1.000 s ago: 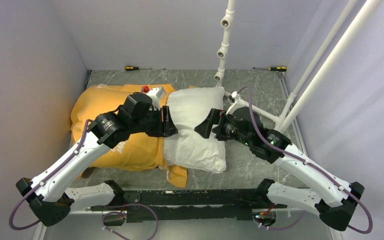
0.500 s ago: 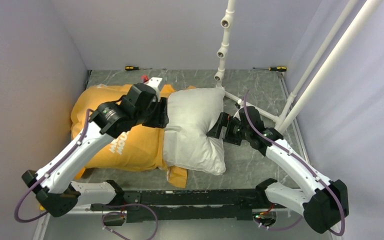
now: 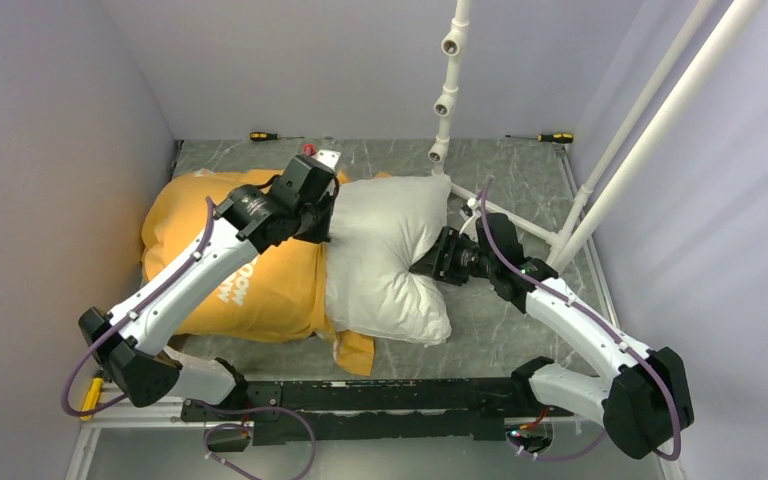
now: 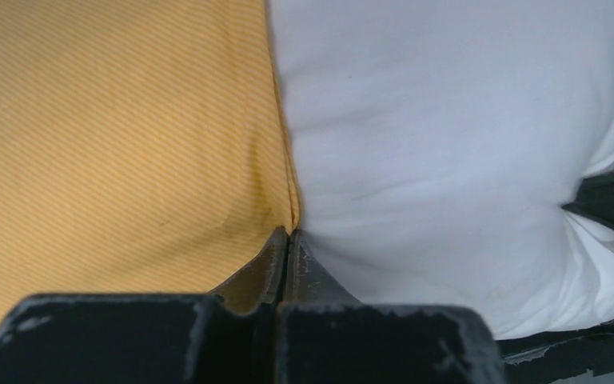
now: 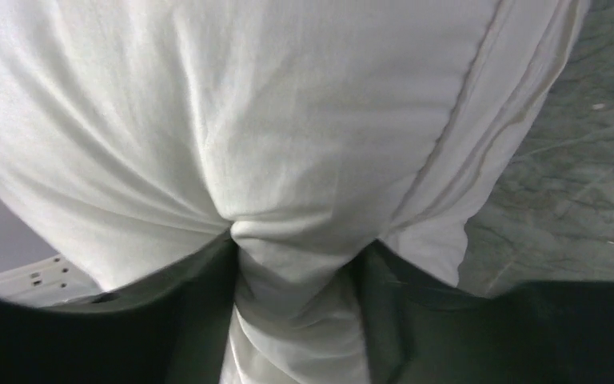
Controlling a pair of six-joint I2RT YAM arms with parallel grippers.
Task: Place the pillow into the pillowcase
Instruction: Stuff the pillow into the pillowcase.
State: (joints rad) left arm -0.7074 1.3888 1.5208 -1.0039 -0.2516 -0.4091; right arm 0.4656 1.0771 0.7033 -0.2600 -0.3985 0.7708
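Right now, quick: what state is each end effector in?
Left end effector: closed, apparently pinching the pillowcase hem.
Right end effector: closing on a bunched fold of the pillow.

**White print on the pillowcase, partly readable**

We are finding just one piece of writing, in the top view: white block lettering [image 3: 233,287] printed on the orange pillowcase [image 3: 280,295]. The left arm [image 3: 185,285] is covering part of it. We are making out what looks like "MOU"; the rest is too small to read.
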